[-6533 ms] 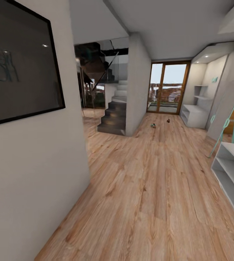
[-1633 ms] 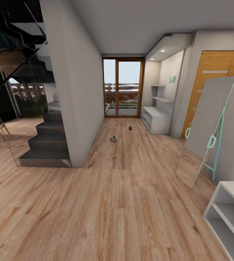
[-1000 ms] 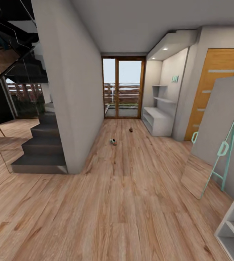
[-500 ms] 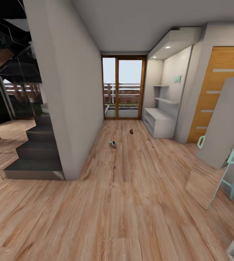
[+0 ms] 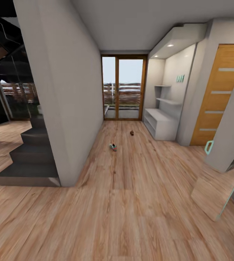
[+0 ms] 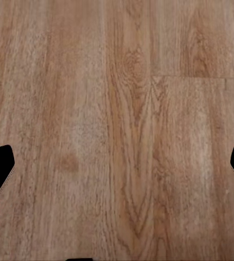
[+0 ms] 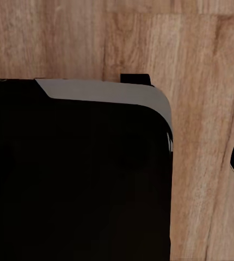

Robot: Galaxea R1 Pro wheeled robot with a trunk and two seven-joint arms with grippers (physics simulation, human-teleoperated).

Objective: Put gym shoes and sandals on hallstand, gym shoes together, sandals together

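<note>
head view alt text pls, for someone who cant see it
A corridor of wood-plank floor runs ahead to a glass balcony door, with a gym shoe and a small brown item, probably a sandal, lying far off on the planks. The light grey hallstand stands by the right wall, near an orange door; dark stairs rise at left.

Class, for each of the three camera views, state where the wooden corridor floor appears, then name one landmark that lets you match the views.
Head view: the corridor floor covers the lower half, running back to the glass door.
Left wrist view: the floor lies beyond the open left end effector, across the whole picture.
Right wrist view: the floor borders a dark, grey-edged robot part.
Shared landmark: the warm brown wood-grain planks with their seams.
</note>
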